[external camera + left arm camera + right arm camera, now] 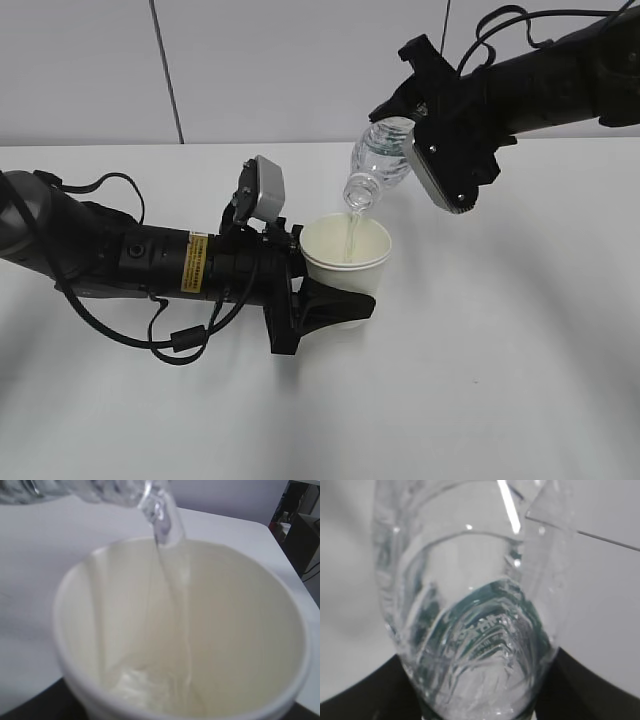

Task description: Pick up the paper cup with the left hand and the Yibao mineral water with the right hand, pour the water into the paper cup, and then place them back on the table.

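left tool (335, 305) is clamped round the small cream-white paper cup (347, 255) mid-frame, held upright just off the white worktop (520, 380) to catch the stream, while the right tool (415, 125) grips the clear ribbed water bottle (380, 160) tipped neck-down right above its rim.

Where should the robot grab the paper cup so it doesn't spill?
Best around the side wall, below the rim, coming in level from the side, as the left tool grips it now. The paper cup stands upright with its mouth open, and water from the bottle falls in from above, so the top must stay free.
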